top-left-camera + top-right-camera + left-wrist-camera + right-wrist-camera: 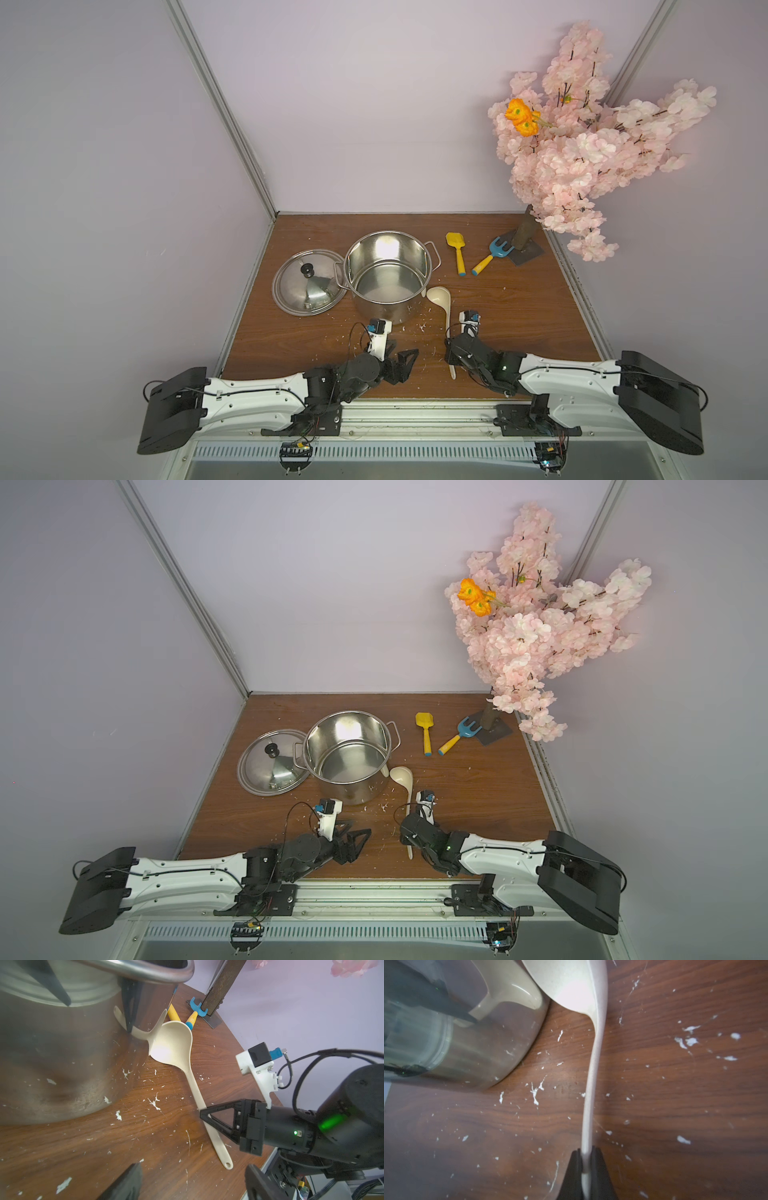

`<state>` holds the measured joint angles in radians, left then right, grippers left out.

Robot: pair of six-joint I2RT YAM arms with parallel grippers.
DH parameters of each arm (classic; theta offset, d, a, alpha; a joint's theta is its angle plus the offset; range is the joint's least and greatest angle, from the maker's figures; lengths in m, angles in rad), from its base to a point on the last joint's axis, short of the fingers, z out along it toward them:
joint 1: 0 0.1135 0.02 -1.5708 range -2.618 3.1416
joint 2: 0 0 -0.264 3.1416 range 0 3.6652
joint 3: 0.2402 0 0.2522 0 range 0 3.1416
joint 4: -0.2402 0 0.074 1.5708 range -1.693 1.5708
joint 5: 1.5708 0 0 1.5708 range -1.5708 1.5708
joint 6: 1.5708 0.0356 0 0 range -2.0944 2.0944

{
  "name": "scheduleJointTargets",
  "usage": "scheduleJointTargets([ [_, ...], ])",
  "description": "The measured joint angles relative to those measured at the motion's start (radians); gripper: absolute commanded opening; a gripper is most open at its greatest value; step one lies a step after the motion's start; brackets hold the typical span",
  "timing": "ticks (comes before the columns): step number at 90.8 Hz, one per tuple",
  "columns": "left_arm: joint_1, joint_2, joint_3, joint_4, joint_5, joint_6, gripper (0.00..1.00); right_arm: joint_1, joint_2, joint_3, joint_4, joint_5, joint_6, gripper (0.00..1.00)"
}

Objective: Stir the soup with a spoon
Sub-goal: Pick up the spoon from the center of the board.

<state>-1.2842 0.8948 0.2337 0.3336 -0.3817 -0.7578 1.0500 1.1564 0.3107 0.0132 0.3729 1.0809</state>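
My brown table (pixel 519 324) carries the pot (pixel 382 309), its lid (pixel 307 282), my spoon (pixel 440 297), yellow shovel (pixel 457 251), blue rake (pixel 490 255); blossom tree (pixel 525 245) at far right corner.

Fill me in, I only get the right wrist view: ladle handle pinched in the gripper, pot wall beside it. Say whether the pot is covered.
Observer: Uncovered. The lid lies on the table beside the pot, on the left arm's side.
Operator: Report the other arm.
Observer: The left gripper is open and empty, apart from the ladle, near the table's front edge.
Operator: Say where along the handle I'm gripping.
Observer: The right gripper holds it about midway; the handle's end sticks out free behind it.
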Motion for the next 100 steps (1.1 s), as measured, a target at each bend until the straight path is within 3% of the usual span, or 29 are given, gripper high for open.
scheduleJointTargets([
  [30, 0.000, 0.052, 0.052, -0.010, 0.007, 0.019, 0.81, -0.007, -0.206, -0.070, -0.088, 0.013, -0.012, 0.00],
  [60, 0.000, 0.140, 0.140, 0.026, 0.084, 0.064, 0.86, -0.086, -0.463, -0.016, -0.190, -0.013, -0.116, 0.00],
  [83, 0.012, 0.159, 0.317, 0.022, 0.150, 0.120, 0.90, -0.197, -0.519, 0.167, -0.151, -0.216, -0.293, 0.00],
  [100, 0.126, 0.159, 0.489, -0.028, 0.226, 0.132, 0.90, -0.265, -0.448, 0.280, -0.048, -0.446, -0.399, 0.00],
])
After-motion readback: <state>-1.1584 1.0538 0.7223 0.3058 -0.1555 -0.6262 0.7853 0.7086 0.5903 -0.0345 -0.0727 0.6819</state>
